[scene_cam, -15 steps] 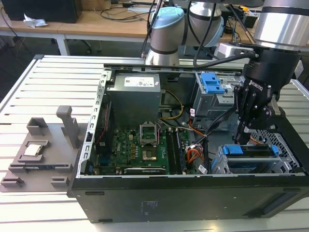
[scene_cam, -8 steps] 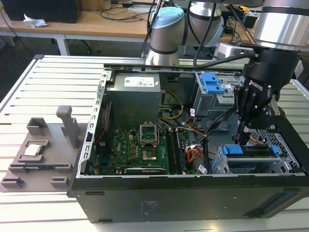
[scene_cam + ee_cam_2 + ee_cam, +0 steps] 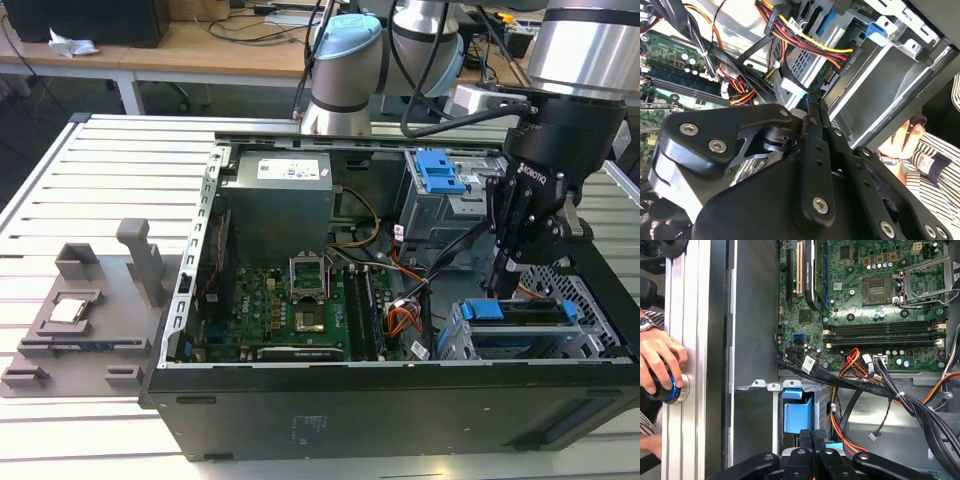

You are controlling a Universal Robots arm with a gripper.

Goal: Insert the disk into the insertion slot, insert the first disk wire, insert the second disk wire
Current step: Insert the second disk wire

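Open computer case (image 3: 300,400) on the slatted counter (image 3: 60,180), arm's fingers (image 3: 812,125) lowered among the cables, drawn tight together, can't tell whether they pinch anything, the disk (image 3: 520,312) in its blue carrier seated inside the insertion slot (image 3: 452,343) just beneath them.

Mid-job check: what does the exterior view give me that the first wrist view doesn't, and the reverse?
Exterior view: the power supply, the grey fixture on the table beside the case, and the perforated slot holding the disk.
First wrist view: a person's hand on a blue-ringed knob outside the case.
Both: the motherboard, the wire bundle, the disk's blue carrier and the gripper close to it.
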